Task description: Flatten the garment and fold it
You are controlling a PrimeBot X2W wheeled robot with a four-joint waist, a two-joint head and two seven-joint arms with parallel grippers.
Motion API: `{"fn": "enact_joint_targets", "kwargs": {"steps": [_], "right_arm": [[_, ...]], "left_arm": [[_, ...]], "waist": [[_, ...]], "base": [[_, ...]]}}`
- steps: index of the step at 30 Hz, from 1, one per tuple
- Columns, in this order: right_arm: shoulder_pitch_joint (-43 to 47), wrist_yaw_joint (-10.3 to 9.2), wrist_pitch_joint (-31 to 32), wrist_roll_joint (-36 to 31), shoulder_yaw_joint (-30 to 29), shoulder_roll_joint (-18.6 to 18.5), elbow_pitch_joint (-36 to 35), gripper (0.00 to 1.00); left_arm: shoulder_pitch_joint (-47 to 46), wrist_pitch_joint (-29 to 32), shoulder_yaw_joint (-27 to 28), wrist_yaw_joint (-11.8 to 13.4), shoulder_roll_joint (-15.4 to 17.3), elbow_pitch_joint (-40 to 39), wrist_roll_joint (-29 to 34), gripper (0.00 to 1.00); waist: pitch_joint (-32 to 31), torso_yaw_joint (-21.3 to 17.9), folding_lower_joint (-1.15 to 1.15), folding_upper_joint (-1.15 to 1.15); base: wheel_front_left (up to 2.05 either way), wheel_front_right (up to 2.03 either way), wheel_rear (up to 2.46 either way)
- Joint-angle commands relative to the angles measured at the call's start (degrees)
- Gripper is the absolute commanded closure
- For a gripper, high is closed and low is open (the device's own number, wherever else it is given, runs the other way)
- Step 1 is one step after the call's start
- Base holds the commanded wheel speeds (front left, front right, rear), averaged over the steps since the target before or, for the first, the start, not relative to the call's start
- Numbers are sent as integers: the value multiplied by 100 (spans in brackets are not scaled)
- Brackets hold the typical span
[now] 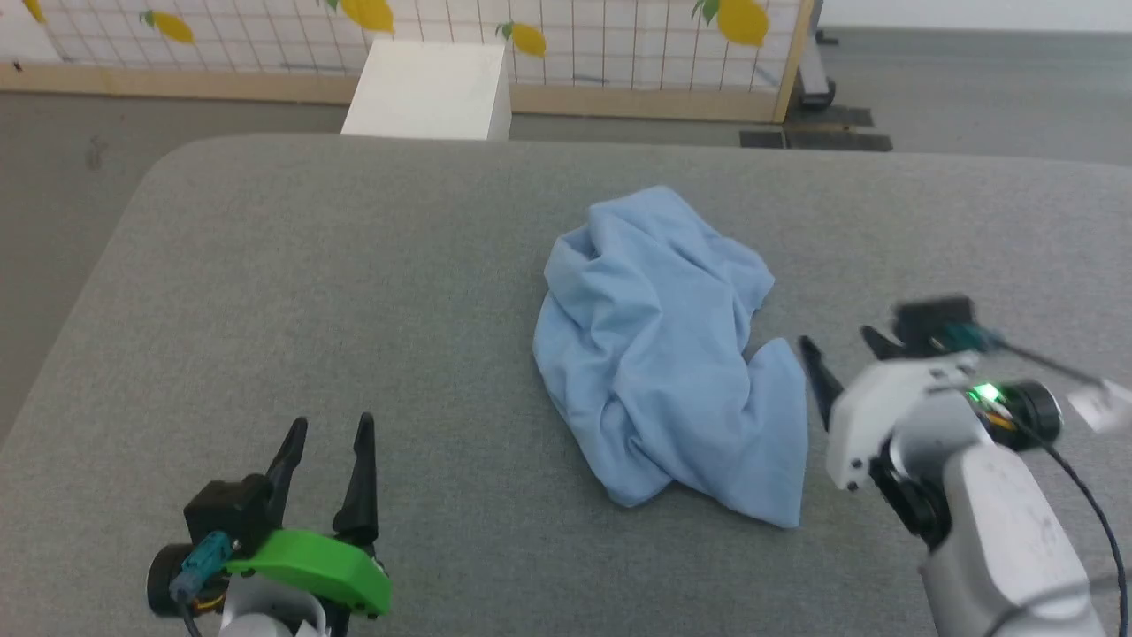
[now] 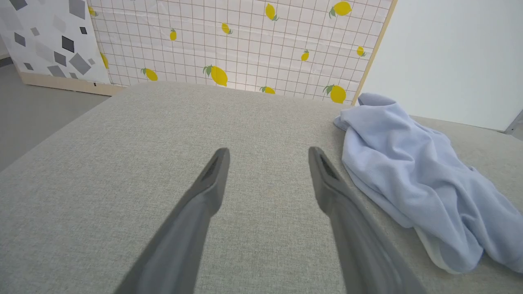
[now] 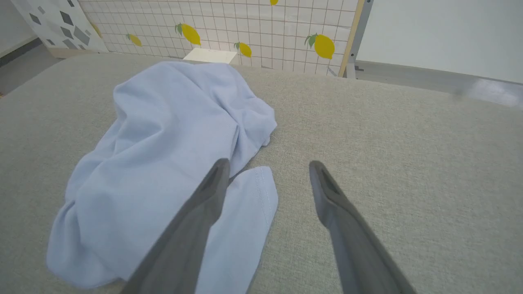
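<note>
Light-blue cotton, crumpled in a heap: the shirt (image 1: 659, 354) lies on the grey fabric tabletop (image 1: 354, 265), a little to the 3 o'clock side of the middle in the head view. It is bunched into deep folds, with one hemmed flap sticking out toward 4 o'clock (no lettering or buttons can be made out).

The left claw (image 1: 332, 425) sits at 7 o'clock in the head view, well apart from the shirt, which lies toward 2 o'clock from it. Its two dark fingers are spread wide with nothing between them, over bare tabletop.

The right claw (image 1: 838, 338) is at 4 o'clock, just beside the shirt's edge, with the cloth at its 9 o'clock. Its fingers are also spread wide and grasp nothing. In the right wrist view one finger crosses over the hemmed flap; whether it touches the cloth I cannot tell.

Beyond the tabletop's far edge, at 11 o'clock from the shirt, stands a white box (image 1: 431, 88) before a lemon-printed screen (image 1: 619, 44).
</note>
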Motion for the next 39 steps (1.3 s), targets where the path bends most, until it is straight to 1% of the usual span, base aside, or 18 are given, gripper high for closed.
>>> {"fn": "enact_joint_targets", "kwargs": {"steps": [1,5,7,9,14,19,20,21,22,25,29,33,36,39], "right_arm": [[-263,-9,412,-84,111,-58,194,0],[-868,-9,1589,-248,453,-295,749,0],[-1059,-9,2015,-311,593,-377,962,0],[-1171,-9,2307,-379,683,-464,1134,0],[-1145,-9,2659,-303,885,-484,1471,0],[-961,-9,2840,-49,1189,-452,1638,0],[-944,-9,2855,16,1238,-465,1649,51],[-943,-9,2817,73,1285,-477,1628,72],[-955,-9,2762,141,1346,-510,1586,100],[-1055,-9,2564,360,1373,-625,1452,100],[-1290,-9,2182,514,1007,-839,1222,100],[-1362,-9,2015,400,269,-1176,1163,100],[-1166,-9,2122,86,-511,-1447,1261,100],[-862,-9,2237,-209,-1286,-1551,1384,100]], "left_arm": [[-165,-26,12,-58,-40,-22,38,0],[-348,-26,0,-139,-122,-1,62,0],[-413,-26,12,-173,-152,22,77,0],[-479,-26,19,-215,-193,49,87,0],[-585,-26,78,-308,-274,133,126,0],[-607,-26,139,-381,-353,235,165,0],[-602,-26,157,-398,-375,261,167,0],[-596,-26,168,-411,-391,282,171,0],[-589,-26,173,-429,-410,307,180,0],[-574,-26,192,-466,-445,366,205,0],[-543,-26,237,-490,-471,416,243,0],[-498,-26,269,-508,-483,446,281,0],[-446,-26,292,-513,-491,446,304,0],[-411,-26,311,-524,-496,448,314,0]], "waist": [[250,134,0,0],[531,316,0,0],[642,391,0,0],[754,481,0,0],[914,612,0,0],[919,633,0,0],[898,623,0,0],[877,613,0,0],[853,600,0,0],[767,552,0,0],[628,486,0,0],[484,449,0,0],[401,435,0,0],[364,431,0,0]], "base": [[0,0,0],[0,0,0],[0,0,0],[0,0,0],[0,0,0],[0,0,0],[0,0,0],[0,0,0],[0,0,0],[0,0,0],[0,0,0],[0,0,0],[0,0,0],[0,0,0]]}}
